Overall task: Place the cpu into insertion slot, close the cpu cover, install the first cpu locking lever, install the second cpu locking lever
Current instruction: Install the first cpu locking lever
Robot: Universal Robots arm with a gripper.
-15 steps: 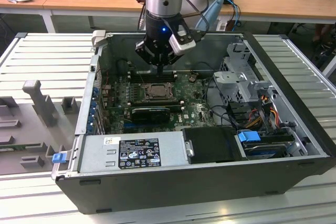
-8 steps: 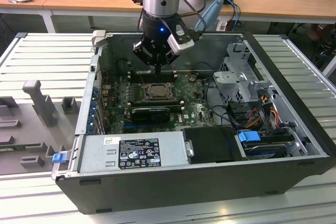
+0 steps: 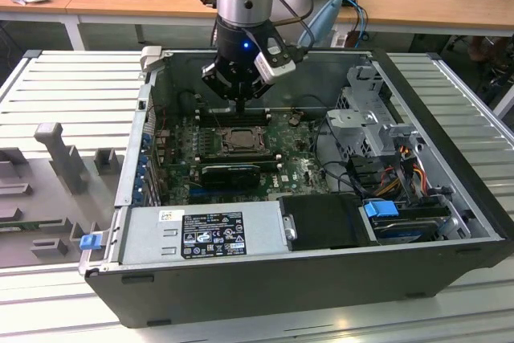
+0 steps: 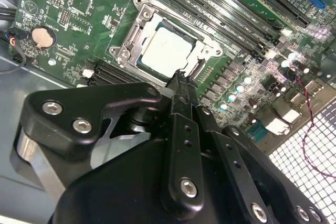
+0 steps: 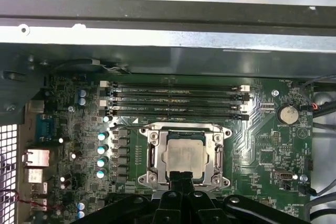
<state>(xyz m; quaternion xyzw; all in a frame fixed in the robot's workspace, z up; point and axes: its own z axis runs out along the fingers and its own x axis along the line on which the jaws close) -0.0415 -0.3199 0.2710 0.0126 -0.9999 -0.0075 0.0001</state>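
Observation:
The cpu (image 5: 184, 153) shows its pale silver face, lying flat in the socket on the green motherboard (image 3: 289, 168). The cpu cover (image 5: 216, 156), a grey metal frame, lies down around it; in the second wrist view the cpu (image 4: 167, 51) and the cover (image 4: 137, 31) look the same. My gripper (image 4: 181, 77) hangs just above the socket, its black fingers pressed together with nothing between them. In the exterior view the gripper (image 3: 241, 107) stands over the socket (image 3: 238, 140) inside the open computer case. I cannot tell how the locking levers stand.
Long memory slots (image 5: 178, 100) run beside the socket. A grey power supply (image 3: 201, 230) fills the case's near side, with a metal drive cage (image 3: 377, 130) and cables on the exterior view's right. Tall case walls (image 3: 132, 150) surround the board. A round coin battery (image 5: 287, 114) sits near the slots.

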